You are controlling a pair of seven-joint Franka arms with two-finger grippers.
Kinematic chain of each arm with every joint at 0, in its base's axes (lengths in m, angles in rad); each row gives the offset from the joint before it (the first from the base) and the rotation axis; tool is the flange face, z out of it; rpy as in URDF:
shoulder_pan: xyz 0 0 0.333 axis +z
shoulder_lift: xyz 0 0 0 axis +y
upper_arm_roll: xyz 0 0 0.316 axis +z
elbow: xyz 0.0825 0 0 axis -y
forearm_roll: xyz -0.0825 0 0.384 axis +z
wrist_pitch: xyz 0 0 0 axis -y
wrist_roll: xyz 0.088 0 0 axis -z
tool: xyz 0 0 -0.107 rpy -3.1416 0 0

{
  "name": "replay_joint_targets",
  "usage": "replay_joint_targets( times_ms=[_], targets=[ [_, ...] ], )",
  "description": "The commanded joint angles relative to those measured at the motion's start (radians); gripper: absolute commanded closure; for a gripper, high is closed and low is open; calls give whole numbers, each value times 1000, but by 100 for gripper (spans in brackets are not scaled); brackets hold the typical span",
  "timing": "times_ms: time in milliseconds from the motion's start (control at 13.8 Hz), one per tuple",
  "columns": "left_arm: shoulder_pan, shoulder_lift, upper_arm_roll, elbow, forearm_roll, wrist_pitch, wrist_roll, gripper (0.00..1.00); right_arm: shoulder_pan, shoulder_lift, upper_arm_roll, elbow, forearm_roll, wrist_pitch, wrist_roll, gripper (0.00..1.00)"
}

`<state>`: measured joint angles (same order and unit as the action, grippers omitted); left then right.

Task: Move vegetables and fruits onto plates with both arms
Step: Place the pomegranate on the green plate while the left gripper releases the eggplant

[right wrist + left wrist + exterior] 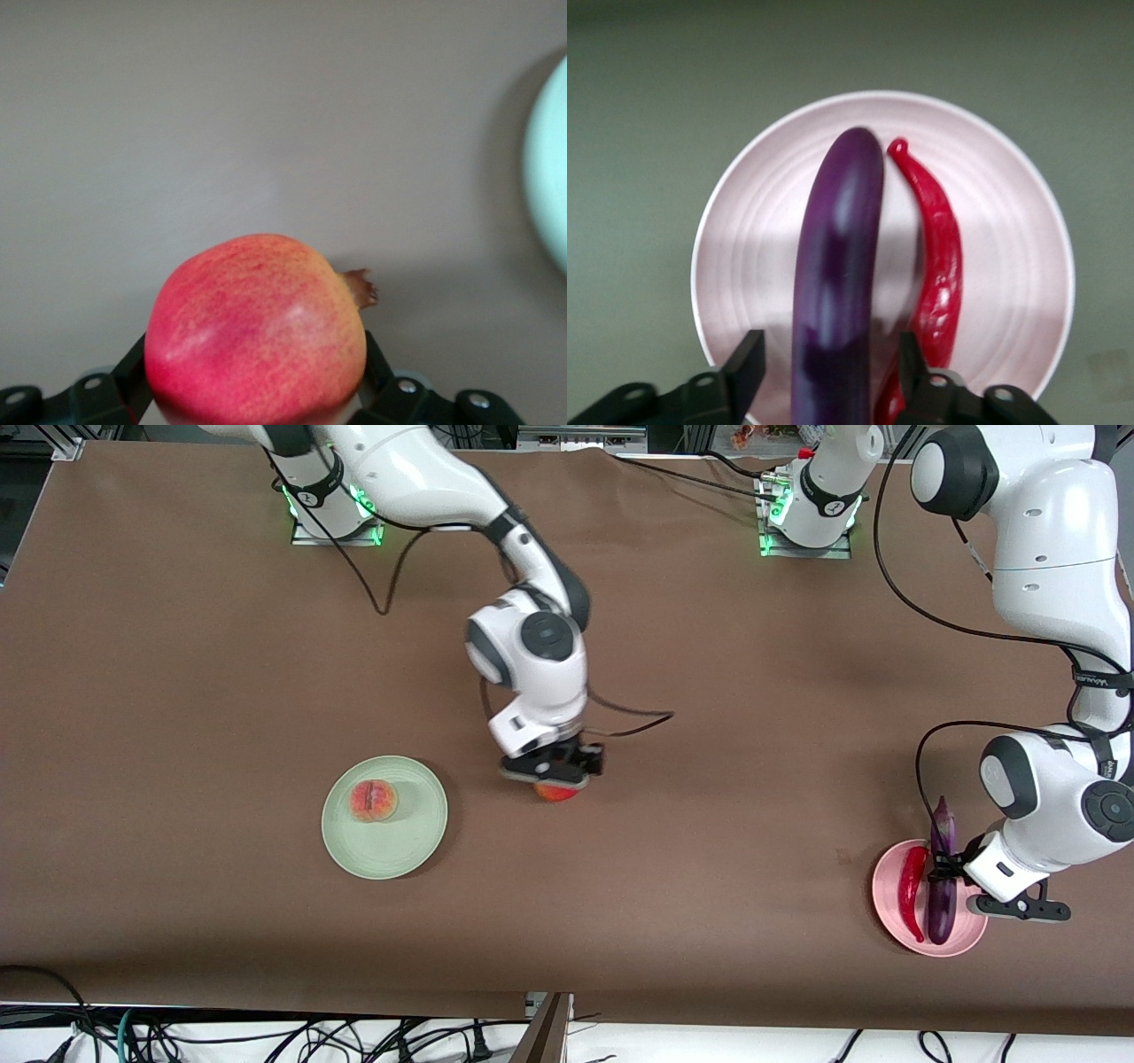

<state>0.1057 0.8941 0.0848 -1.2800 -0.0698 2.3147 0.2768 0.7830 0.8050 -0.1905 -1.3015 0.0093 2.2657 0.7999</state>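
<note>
brown table [177,691], two plates well apart; mint plate [416,841] bears the peach [373,800], pink plate [886,886] bears eggplant [942,868] and chili [911,890] side by side

right gripper [556,778] clamped across the pomegranate [556,791] at its widest, beside the mint plate; round, glossy, firm, likely to roll

left gripper [829,372] jaws apart, straddling the eggplant, slick and long, best taken mid-length
</note>
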Motion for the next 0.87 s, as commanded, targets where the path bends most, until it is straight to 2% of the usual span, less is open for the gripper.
replay_joint_targets(
  times_ms=[0, 145, 218, 291, 364, 436, 655, 800],
  targets=[
    [-1, -35, -16, 2, -39, -84, -2, 0, -117, -179, 14, -259, 44, 17, -258, 94],
    [-4, -61, -13, 51, -39, -165, -2, 0, -212, -202, 14, -355, 57, 98, -413, 90],
    [-9, -64, -16, 70, -39, -232, -2, 0, -228, -196, 16, -369, 98, 130, -435, 82],
    [-9, -84, -17, 86, -41, -300, -2, 0, -228, -185, 17, -372, 147, 165, -436, 59],
    [-14, -119, -17, 93, -38, -358, -7, 0, -231, -172, 17, -371, 172, 193, -441, 27],
    [-30, -147, -16, 93, -27, -404, -19, 0, -235, -170, 17, -366, 175, 199, -442, 0],
    [-66, -228, -5, 93, -25, -536, -115, 0, -277, -182, 19, -360, 175, 180, -468, 0],
    [-69, -283, -14, 91, -22, -618, -204, 0, -277, -225, 14, -360, 178, 138, -472, 0]
  ],
)
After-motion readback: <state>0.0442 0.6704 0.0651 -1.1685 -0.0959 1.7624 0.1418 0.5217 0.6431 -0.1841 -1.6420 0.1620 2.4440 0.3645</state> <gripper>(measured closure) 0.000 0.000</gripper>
